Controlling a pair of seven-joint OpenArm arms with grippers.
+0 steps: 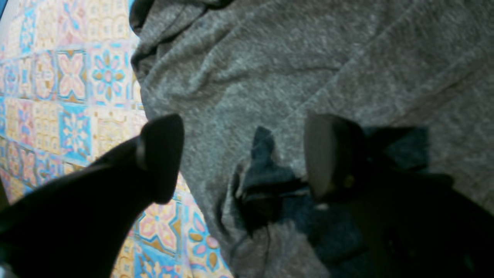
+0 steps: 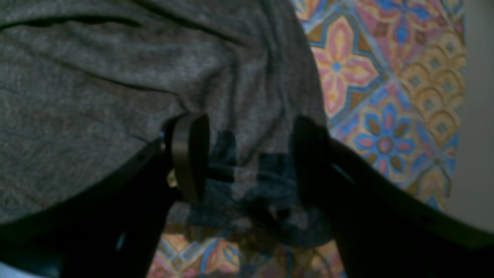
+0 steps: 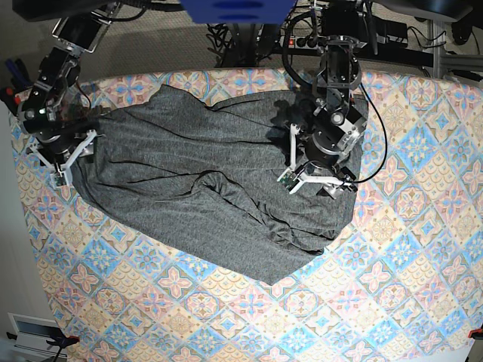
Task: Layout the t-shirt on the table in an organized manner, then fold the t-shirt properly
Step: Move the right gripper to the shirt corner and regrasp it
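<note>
Fingers first: our left gripper [image 1: 239, 158] stands wide open over a bunched fold at one side edge of the t-shirt [image 3: 204, 188], holding nothing, and our right gripper [image 2: 247, 154] is less open, straddling a puckered bit of the opposite edge without pinching it. We see the shirt sprawled wrinkled across the far half of the table [image 3: 392, 286], its long axis running between our two grippers, one lobe trailing toward the near edge. Each arm sits right at its own end, so we judge neither nearer.

The t-shirt [image 3: 204, 188] lies spread, wrinkled, across the table [image 3: 392, 286].
</note>
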